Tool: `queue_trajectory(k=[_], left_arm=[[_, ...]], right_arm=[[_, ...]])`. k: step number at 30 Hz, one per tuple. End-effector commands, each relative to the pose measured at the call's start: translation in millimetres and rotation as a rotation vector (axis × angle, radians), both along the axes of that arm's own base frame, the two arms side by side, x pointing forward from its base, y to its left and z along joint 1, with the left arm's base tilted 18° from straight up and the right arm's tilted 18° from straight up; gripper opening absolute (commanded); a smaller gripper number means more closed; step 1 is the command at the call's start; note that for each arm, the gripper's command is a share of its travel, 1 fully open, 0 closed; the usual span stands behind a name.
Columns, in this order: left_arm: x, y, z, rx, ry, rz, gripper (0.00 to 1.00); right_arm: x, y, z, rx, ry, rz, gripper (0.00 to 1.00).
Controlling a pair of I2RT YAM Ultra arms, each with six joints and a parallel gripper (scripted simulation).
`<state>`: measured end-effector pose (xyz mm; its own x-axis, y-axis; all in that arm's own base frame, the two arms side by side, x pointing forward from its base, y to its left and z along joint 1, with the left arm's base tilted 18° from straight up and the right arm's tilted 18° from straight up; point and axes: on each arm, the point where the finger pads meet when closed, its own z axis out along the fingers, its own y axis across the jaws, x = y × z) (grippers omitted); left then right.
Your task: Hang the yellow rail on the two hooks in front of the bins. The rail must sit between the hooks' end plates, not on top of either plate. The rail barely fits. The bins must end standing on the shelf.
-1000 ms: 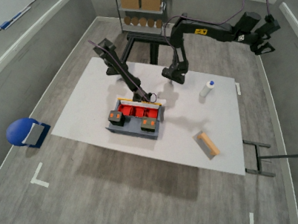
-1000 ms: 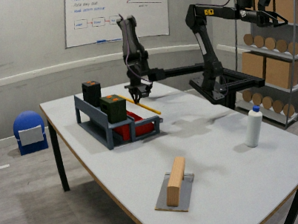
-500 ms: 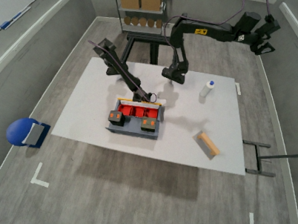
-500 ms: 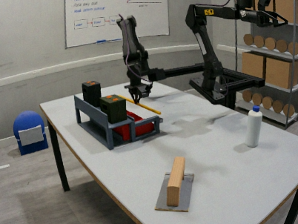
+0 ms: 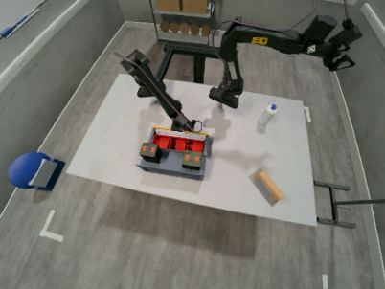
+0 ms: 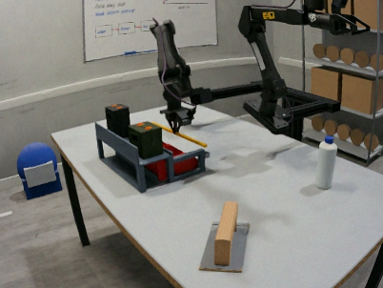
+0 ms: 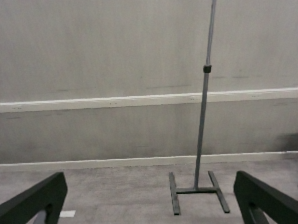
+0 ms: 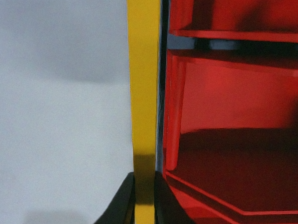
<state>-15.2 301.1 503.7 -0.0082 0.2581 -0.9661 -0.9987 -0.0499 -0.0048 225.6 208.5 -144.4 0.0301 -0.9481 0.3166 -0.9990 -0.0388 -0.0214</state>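
1. Right gripper (image 5: 178, 128) (image 6: 175, 131) (image 8: 144, 182) pinches the yellow rail (image 5: 163, 128) (image 6: 194, 139) (image 8: 144, 80) beside the red open bins (image 5: 180, 144) (image 6: 185, 165) (image 8: 232, 100).
2. Left gripper (image 5: 343, 65) (image 6: 365, 28) (image 7: 150, 185) is spread, well apart.
3. Two dark-green blocks crowd the blue-grey shelf (image 5: 172, 168) (image 6: 119, 142).
4. White bottle (image 5: 266, 115) (image 6: 326, 165) far right; wood-handled trowel (image 5: 269, 186) (image 6: 226, 240) near right.

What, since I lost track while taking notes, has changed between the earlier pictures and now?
Nothing visibly changed. The right claw was at the rail and is in the same place, shut on it now. The rail, the red bins and the raised left claw show no shift.
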Motion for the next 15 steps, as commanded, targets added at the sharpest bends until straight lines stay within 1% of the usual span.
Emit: queue_trajectory(k=[1, 15], left_arm=[[-2.5, -13.6, 14.1, 0.052, 0.008, 0.008, 1.0], [-2.5, -13.6, 14.1, 0.052, 0.008, 0.008, 1.0]], right_arm=[[15.8, 28.9, 20.6, 0.076, -0.049, 0.016, 0.0], [16.2, 31.5, 21.9, 0.082, -0.054, 0.015, 0.0]])
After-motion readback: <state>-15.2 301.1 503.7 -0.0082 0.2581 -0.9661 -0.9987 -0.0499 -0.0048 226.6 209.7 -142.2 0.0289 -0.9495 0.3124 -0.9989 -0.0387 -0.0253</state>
